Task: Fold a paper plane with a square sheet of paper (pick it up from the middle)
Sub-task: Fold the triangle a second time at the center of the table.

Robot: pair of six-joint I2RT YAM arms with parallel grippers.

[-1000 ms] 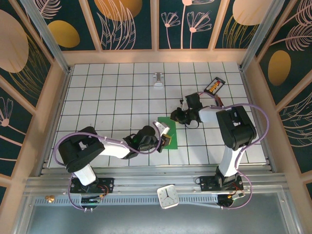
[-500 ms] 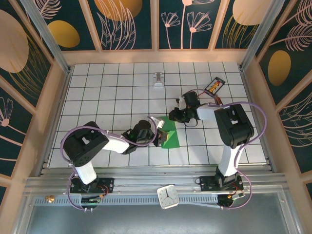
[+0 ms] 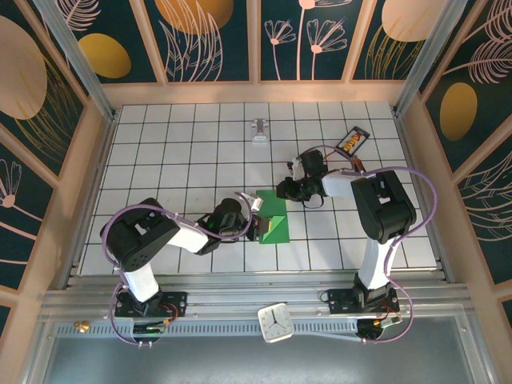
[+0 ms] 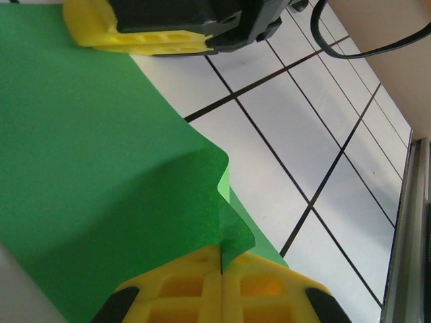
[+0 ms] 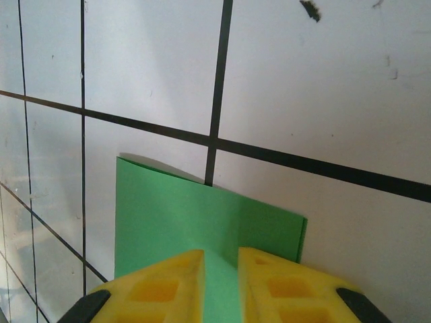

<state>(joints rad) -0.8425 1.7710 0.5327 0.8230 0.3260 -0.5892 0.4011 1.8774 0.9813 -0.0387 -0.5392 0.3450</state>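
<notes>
The left gripper [image 4: 221, 264] is closed tight, its two yellow fingertips pressed together on a raised edge of the green paper sheet [image 4: 101, 168]. There the paper curls up off the table in a small doubled flap. From the overhead camera this gripper reaches in from the left and meets the sheet's left edge, near the middle of the white gridded tabletop [image 3: 176, 160].

The right gripper [image 5: 221, 272] comes in from the right and sits at the far end of the sheet. Its yellow fingers [image 5: 161, 282] stand a narrow slit apart, and flat green paper shows through the slit. They do not pinch the sheet; at most they press down on it. In the left wrist view, these same fingers lie along the paper's far edge, touching it.

The sheet is partly folded. From above it shows a darker far part and a lighter, angled near part that ends in a straight near edge. In the right wrist view one edge of it lies on the table just beside a crossing of black grid lines.

A small dark device with an orange screen [image 3: 353, 141] lies well apart at the far right. A small pale object [image 3: 259, 132] sits toward the far middle of the table. A white clock [image 3: 276, 322] rests on the near rail between the two arm bases.
</notes>
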